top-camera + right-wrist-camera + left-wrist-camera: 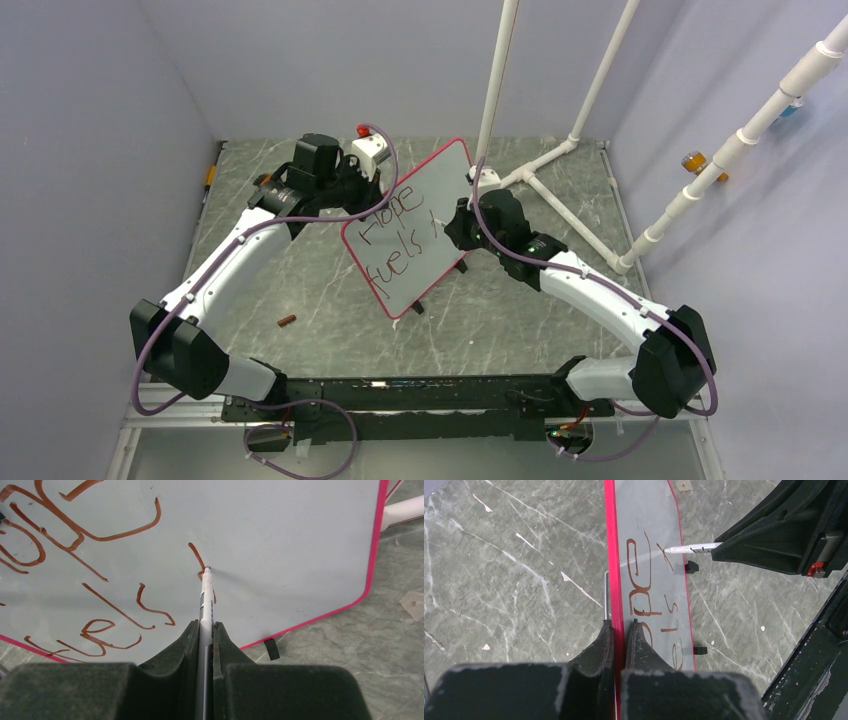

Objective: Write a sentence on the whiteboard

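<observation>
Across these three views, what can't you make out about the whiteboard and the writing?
- Top view: most of the white marker pen is hidden behind the right gripper; the brown bit on the grey marble table is too small to identify.
- Left wrist view: the red-brown handwritten sentence is foreshortened, partly behind the left gripper.
- Right wrist view: the pink-framed whiteboard is cut off at the left frame edge.

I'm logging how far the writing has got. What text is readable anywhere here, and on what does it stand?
"Hope": upper line on the whiteboard.
"fuels": lower line, followed by an unfinished stroke, maybe a "t", at the tip of the marker.
Print on the marker barrel: too blurred to read.
No other text seen.
</observation>
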`<state>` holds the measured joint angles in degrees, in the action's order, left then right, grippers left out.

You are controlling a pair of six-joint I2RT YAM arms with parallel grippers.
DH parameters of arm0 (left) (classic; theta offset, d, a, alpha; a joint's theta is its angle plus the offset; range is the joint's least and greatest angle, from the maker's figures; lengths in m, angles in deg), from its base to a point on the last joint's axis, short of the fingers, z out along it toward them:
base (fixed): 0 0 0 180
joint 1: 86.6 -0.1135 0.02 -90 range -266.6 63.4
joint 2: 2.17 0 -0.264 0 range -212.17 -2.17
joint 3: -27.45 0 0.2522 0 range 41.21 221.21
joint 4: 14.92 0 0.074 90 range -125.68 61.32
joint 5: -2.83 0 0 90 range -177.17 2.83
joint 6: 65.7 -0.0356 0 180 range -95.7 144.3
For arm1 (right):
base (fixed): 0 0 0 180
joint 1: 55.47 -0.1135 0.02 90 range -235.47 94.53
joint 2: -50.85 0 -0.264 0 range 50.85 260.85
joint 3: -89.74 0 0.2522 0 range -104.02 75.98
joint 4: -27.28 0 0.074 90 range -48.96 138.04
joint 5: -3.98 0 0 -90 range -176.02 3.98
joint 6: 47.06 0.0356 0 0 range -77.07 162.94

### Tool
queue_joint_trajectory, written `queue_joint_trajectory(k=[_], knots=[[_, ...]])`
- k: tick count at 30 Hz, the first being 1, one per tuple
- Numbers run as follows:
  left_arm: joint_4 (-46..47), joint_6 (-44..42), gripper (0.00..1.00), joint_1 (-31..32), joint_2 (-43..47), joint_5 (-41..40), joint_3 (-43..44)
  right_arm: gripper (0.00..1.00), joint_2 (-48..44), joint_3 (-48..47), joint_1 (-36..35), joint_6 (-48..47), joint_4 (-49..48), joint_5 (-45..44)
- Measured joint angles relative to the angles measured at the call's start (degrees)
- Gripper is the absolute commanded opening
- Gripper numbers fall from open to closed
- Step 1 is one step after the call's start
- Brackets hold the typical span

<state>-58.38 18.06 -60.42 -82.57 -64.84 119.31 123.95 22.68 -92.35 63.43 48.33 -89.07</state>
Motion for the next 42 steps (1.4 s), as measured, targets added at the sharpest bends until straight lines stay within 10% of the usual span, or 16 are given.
queue_joint_trajectory(k=[42], knots=[[0.1, 0.0, 0.0, 0.1, 0.0, 0.3, 0.0, 0.0, -3.2, 1.7, 0.5, 0.0, 0.7, -1.2]])
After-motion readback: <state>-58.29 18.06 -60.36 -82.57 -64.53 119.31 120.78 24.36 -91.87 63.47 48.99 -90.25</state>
